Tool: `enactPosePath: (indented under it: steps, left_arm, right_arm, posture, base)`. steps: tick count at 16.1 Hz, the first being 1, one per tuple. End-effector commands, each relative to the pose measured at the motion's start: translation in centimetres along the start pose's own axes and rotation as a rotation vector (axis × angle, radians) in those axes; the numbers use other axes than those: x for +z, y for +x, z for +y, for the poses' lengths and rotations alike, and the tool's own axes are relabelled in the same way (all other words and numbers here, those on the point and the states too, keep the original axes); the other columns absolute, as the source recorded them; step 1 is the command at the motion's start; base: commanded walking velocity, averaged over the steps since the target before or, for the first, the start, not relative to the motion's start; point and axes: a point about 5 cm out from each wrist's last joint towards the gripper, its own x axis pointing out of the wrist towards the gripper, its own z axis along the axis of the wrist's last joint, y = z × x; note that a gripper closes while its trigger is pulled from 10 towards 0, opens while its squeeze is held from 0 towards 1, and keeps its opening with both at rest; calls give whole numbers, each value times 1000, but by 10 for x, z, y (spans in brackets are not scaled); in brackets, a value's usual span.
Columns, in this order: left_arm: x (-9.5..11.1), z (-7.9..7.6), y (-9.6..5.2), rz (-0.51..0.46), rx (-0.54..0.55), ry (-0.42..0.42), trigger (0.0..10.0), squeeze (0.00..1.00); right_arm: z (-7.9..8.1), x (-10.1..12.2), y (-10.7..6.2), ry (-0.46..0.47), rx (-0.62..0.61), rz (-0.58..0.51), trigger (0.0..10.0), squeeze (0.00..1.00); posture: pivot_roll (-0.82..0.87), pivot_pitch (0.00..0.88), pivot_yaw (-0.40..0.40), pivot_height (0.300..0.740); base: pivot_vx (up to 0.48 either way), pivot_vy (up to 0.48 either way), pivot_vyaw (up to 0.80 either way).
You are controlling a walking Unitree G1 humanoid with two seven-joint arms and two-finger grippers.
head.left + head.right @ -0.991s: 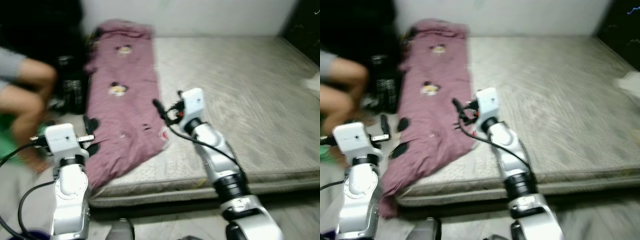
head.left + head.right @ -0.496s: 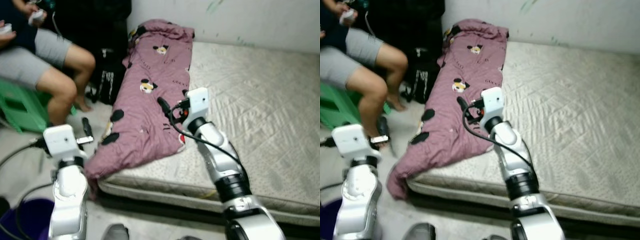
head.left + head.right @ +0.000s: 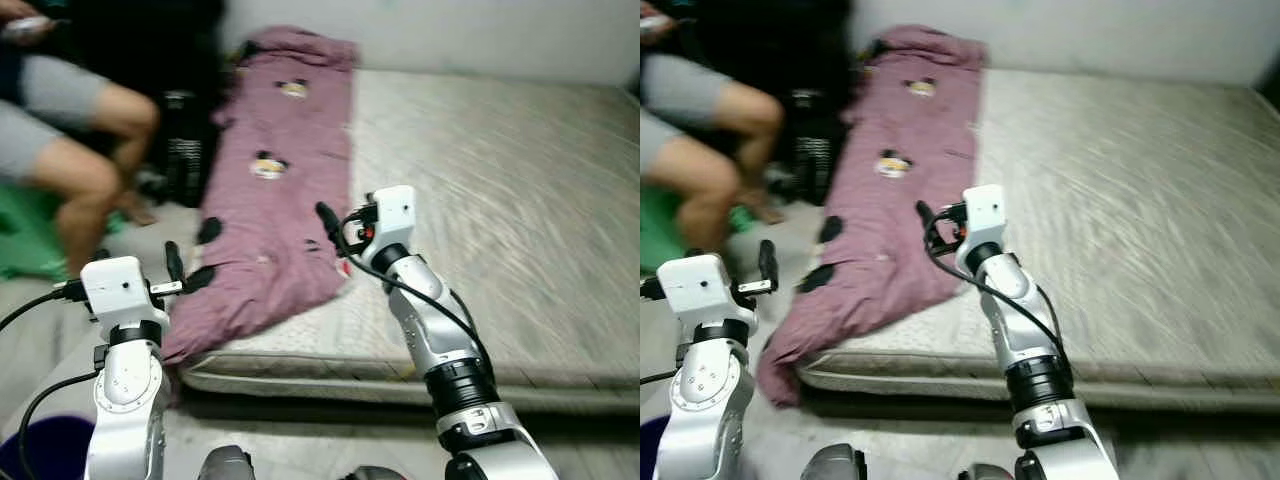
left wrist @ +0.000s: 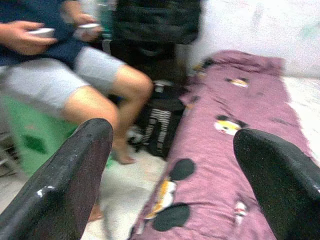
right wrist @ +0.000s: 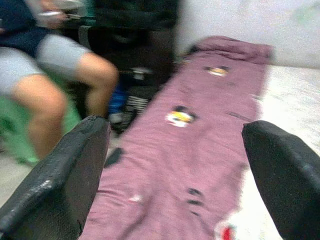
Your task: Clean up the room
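Observation:
A maroon blanket (image 3: 285, 170) with cartoon mouse prints lies along the left side of a bare grey mattress (image 3: 500, 200). Its near end hangs over the mattress's front left corner towards the floor. My right gripper (image 3: 328, 224) is held over the blanket's near part, open, with nothing between its fingers (image 5: 60, 170). My left gripper (image 3: 176, 268) is raised beside the mattress's left edge, above the floor. It is open and empty, and its fingers (image 4: 70, 175) point towards the blanket (image 4: 235, 130) and the seated person.
A person (image 3: 80, 150) sits on a green stool (image 3: 25, 235) at the left, holding a small device. A black bag (image 3: 185, 160) stands between the person and the mattress. A purple bucket (image 3: 40, 455) is on the floor by my left side.
The whole picture has swung and blurred as the camera moved. Both arms keep the same raised pose with open fingers. The blanket lies as before.

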Motion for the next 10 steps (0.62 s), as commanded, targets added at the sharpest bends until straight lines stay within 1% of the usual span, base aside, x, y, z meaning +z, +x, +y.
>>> enactPosePath:
  steps: [1,2,3,4,5,6,7,9,10]
  left_arm:
    - [2,-3,-3,33,-46,-31,10000,0]
    - [-1,-6,-6,61,-102,-26,10000,0]
    - [-2,-8,-8,67,-133,-17,10000,0]
    - [-1,-10,-9,76,-148,-27,10000,0]
    - [1,-11,-8,68,-153,-18,10000,0]
    - [2,-14,-6,63,-166,-29,10000,0]
    - [5,-16,-5,42,-170,-36,10000,0]
    - [5,-22,-4,63,-138,-97,10000,0]
    - [5,-23,-5,65,-137,-103,10000,0]
  right_arm:
    - [-2,4,1,7,-28,2,10000,0]
    - [0,5,2,5,-34,7,10000,0]
    - [0,6,2,7,-31,1,10000,0]
    - [0,5,2,16,-37,2,10000,0]
    - [-1,4,1,21,-43,6,10000,0]
    - [-3,2,-1,24,-54,11,10000,0]
    - [-5,1,-3,26,-61,14,10000,0]
    - [-7,0,-6,27,-73,22,10000,0]
    - [-8,0,-6,26,-75,23,10000,0]
  posture:
    - [12,71,-46,740]
    - [14,76,-44,740]
    - [14,76,-44,740]
    - [19,86,-38,740]
    - [20,90,-38,740]
    - [19,88,-37,740]
    - [10,84,-35,740]
    - [-1,85,-34,740]
    - [-6,85,-34,740]
  base:
    - [0,0,-800]
    - [0,0,-800]
    - [0,0,-800]
    - [0,0,-425]
    - [0,0,0]
    - [0,0,0]
    - [0,337,0]
    - [0,480,0]
    - [0,480,0]
